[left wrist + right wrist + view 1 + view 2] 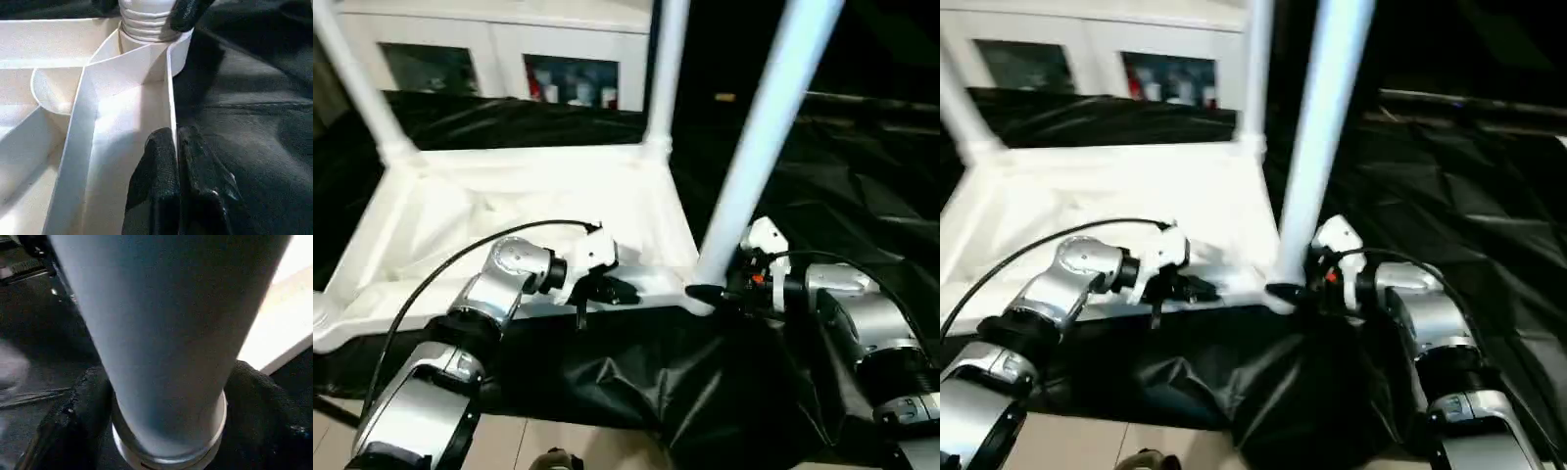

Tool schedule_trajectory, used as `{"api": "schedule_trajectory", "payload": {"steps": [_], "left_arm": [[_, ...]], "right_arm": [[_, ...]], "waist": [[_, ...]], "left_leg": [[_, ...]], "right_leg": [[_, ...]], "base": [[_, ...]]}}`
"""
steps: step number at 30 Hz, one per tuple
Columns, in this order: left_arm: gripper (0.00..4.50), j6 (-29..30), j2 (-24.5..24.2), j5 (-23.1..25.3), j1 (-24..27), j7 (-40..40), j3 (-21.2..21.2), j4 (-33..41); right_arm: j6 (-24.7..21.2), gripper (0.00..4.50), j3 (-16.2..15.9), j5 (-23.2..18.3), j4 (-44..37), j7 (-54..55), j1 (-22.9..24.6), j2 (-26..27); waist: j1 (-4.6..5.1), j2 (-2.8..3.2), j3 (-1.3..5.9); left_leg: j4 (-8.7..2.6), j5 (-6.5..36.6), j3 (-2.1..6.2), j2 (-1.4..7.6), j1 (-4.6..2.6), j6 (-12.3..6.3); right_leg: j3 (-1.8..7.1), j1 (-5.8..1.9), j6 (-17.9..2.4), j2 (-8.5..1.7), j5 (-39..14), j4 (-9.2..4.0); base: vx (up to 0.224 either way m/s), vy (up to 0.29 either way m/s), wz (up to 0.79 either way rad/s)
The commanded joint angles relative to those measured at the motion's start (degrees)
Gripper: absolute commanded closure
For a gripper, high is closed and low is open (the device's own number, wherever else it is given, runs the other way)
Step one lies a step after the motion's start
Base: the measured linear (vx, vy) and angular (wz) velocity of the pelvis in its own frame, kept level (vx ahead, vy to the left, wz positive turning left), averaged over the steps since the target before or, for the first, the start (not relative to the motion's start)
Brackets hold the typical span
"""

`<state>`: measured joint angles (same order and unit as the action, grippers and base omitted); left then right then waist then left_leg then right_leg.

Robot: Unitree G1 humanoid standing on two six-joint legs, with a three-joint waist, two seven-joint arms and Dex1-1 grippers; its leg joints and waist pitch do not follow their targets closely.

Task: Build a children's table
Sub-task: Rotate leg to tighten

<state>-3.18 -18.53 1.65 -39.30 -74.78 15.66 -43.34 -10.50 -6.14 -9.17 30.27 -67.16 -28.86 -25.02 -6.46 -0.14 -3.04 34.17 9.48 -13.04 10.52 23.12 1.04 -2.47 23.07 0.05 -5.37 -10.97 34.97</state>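
Observation:
The children's table lies upside down: its white tabletop (509,196) shows its ribbed underside on the black cloth. One white leg (357,78) stands in the far left corner, another leg (666,69) in the far right corner. A third leg (764,127) rises tilted from the near right corner socket (146,29). My right gripper (705,292) is shut around this leg's base, one finger (83,416) on each side of the tube (166,333). At the near edge my left gripper (607,291) is shut on the tabletop's thin rim wall (172,98).
The black-draped work table (862,176) stretches off to the right and back. Its cloth bunches in folds (636,382) at the front edge, between my forearms. A white cabinet (509,49) with glass doors stands behind. Pale floor (558,441) shows below the front edge.

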Motion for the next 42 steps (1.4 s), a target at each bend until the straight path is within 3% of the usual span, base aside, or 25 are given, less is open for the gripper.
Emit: {"api": "schedule_trajectory", "payload": {"steps": [1,5,7,14,19,24,25,26,27,30,32,33,34,38,40,41,42], "left_arm": [[4.50,-0.7,0.0,-1.7,-0.4,-1.9,-0.2,3.3],[4.50,-0.5,-0.1,-1.8,-0.3,-2.1,-0.3,3.7],[4.50,-0.5,-0.1,-2.0,-0.4,-1.8,-0.4,3.8],[4.50,-0.6,0.4,-1.3,-0.7,1.1,-0.8,3.1],[4.50,2.7,4.8,1.4,-4.7,17.9,-3.6,-3.6],[4.50,4.9,10.6,2.1,-7.0,27.4,-4.0,-7.6],[4.50,5.5,12.7,2.3,-7.7,29.9,-3.9,-8.7],[4.50,5.3,14.5,3.0,-8.3,32.2,-3.4,-9.8],[4.50,5.3,15.4,3.4,-8.6,33.2,-3.1,-10.3],[4.50,4.9,17.1,4.0,-9.5,34.6,-2.4,-11.5],[4.50,4.5,18.0,4.1,-10.3,35.1,-2.3,-12.3],[4.50,4.4,18.1,4.1,-10.5,35.0,-2.4,-12.4],[4.50,4.3,18.1,4.1,-10.5,34.9,-2.4,-12.4],[4.50,2.4,16.8,4.2,-10.3,32.1,-2.6,-12.5],[4.50,1.7,15.8,3.8,-9.7,29.4,-2.5,-11.8],[4.50,0.7,15.1,3.6,-9.3,27.4,-2.2,-11.2],[4.50,-0.2,14.5,3.5,-9.0,25.8,-2.0,-10.9]], "right_arm": [[0.0,1.15,-0.1,-0.3,-1.0,-1.2,-0.7,-1.0],[-0.2,1.36,-0.6,-0.7,-1.0,-1.7,-1.0,-1.0],[-0.2,1.68,-1.2,-0.6,-0.8,-2.1,-1.1,-0.9],[-1.1,1.83,-1.3,-0.3,-1.6,-1.8,0.3,-0.3],[-3.7,1.84,0.5,3.1,2.5,14.9,1.8,4.8],[-5.3,1.84,4.0,4.0,6.8,32.0,1.7,12.4],[-5.4,1.84,4.6,4.2,7.8,36.5,1.5,14.9],[-5.8,1.84,5.5,3.6,8.7,40.3,1.0,17.5],[-5.9,1.84,5.9,3.2,9.1,42.0,0.5,19.1],[-5.8,1.84,6.1,2.9,9.9,44.8,-0.8,22.3],[-3.7,1.84,5.2,4.0,10.2,45.2,-1.9,24.0],[-2.4,1.84,4.6,4.4,9.9,44.4,-2.1,24.1],[-2.2,1.28,4.5,4.4,9.8,44.0,-2.1,24.1],[-1.2,1.11,5.2,3.1,8.1,40.2,-2.5,22.3],[-2.4,1.01,4.5,1.8,6.0,34.9,-2.0,20.1],[-2.3,1.01,3.6,1.5,4.6,31.6,-1.5,18.4],[-2.0,1.01,2.9,1.5,3.6,29.0,-1.1,17.0]], "waist": [[0.39,-0.58,3.77],[0.29,-0.59,3.87],[0.29,-0.58,3.94],[0.31,-0.56,3.91],[0.66,-0.70,3.82],[1.16,-0.72,3.60],[1.80,-0.30,3.28],[2.00,-0.42,3.39],[2.04,-0.06,3.37],[2.40,-0.11,3.19],[2.67,0.13,2.96],[2.67,0.14,3.16],[2.75,0.06,3.25],[2.88,0.07,3.43],[2.95,-0.02,3.51],[2.63,-0.32,3.50],[2.63,-0.32,3.50]], "left_leg": [[-4.49,15.7,1.97,3.65,-2.61,-0.27],[-4.21,13.5,1.90,3.50,-2.39,-1.07],[-4.12,12.5,1.89,3.48,-2.38,-1.41],[-4.08,13.1,1.86,3.47,-2.45,-1.43],[-4.23,13.7,1.99,3.25,-2.54,-0.12],[-4.55,16.7,2.37,3.08,-2.77,1.29],[-4.88,19.2,2.46,3.09,-2.97,2.35],[-4.91,21.1,2.65,3.00,-3.29,3.13],[-4.93,21.7,2.79,2.96,-3.28,3.35],[-5.17,23.7,2.91,2.88,-3.31,3.43],[-5.20,27.9,3.13,2.71,-4.11,3.95],[-5.41,28.1,3.29,2.81,-4.24,4.00],[-5.71,26.7,3.36,2.93,-3.84,3.81],[-5.80,24.4,3.11,2.95,-3.43,3.08],[-5.72,22.7,2.99,2.92,-3.09,2.22],[-5.46,20.9,2.81,2.98,-3.00,0.75],[-5.46,20.9,2.81,2.98,-3.00,0.75]], "right_leg": [[1.94,-1.70,-13.7,-3.62,-11.2,-3.94],[1.95,-1.80,-13.7,-3.63,-9.5,-3.76],[1.91,-1.82,-13.9,-3.57,-8.4,-3.60],[1.92,-1.78,-13.9,-3.57,-9.4,-3.73],[2.01,-1.59,-13.1,-3.57,-11.7,-4.05],[2.08,-1.43,-10.9,-3.87,-18.0,-5.08],[2.09,-0.90,-10.3,-3.56,-19.7,-5.36],[2.06,-0.92,-9.8,-3.66,-21.6,-5.54],[2.11,-0.95,-9.7,-3.75,-22.1,-5.57],[2.12,-0.86,-8.7,-3.74,-23.7,-6.06],[1.92,-0.48,-7.5,-3.84,-28.3,-6.96],[1.85,-0.72,-7.1,-3.87,-28.0,-7.03],[1.89,-1.07,-7.4,-3.78,-25.3,-6.79],[2.09,-1.33,-9.1,-3.62,-19.3,-6.12],[2.09,-1.72,-9.8,-3.65,-17.2,-5.89],[2.18,-1.95,-10.1,-3.86,-16.5,-5.90],[2.18,-1.95,-10.1,-3.86,-16.5,-5.90]], "base": [[0.000,0.000,0.00],[0.000,0.000,0.00],[0.000,0.000,0.00],[0.000,0.000,0.00],[0.000,0.000,0.00],[0.000,0.000,0.00],[0.000,0.000,0.00],[0.000,0.000,0.00],[0.000,0.000,0.00],[0.000,0.000,0.00],[0.000,0.000,0.00],[0.000,0.000,0.00],[0.000,0.000,0.00],[0.000,0.000,0.00],[0.000,0.000,0.00],[0.000,0.000,0.00],[0.000,0.000,0.00]]}}
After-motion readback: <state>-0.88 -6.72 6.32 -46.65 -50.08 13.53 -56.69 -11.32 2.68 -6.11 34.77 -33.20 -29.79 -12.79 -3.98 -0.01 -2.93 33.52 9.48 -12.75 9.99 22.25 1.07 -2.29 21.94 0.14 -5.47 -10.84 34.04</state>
